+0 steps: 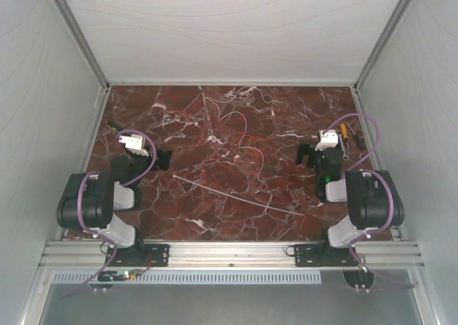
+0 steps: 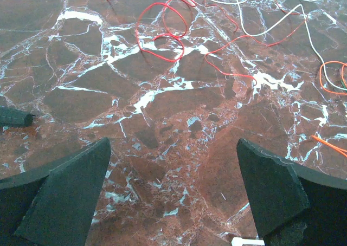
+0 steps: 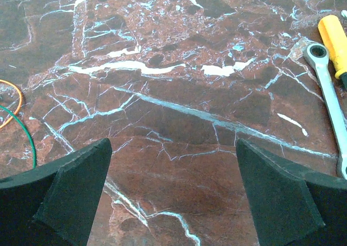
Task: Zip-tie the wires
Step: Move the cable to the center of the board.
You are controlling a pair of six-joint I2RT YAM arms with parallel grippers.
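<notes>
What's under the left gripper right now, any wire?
The left gripper is open; between its fingers bare marble table and the white end of the zip tie show. The wires lie farther ahead, not under it. Whatever sits beneath the fingers themselves is covered.

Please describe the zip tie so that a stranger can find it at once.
On the red marble table, look in the middle, nearer the front edge than the curly wires. The zip tie is the one long, straight, pale strip there.

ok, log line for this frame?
wires: loose, mid-table | zip tie: flat, nearer arms, untouched | left jaws: open, empty | right jaws: open, empty | wrench: by right edge
</notes>
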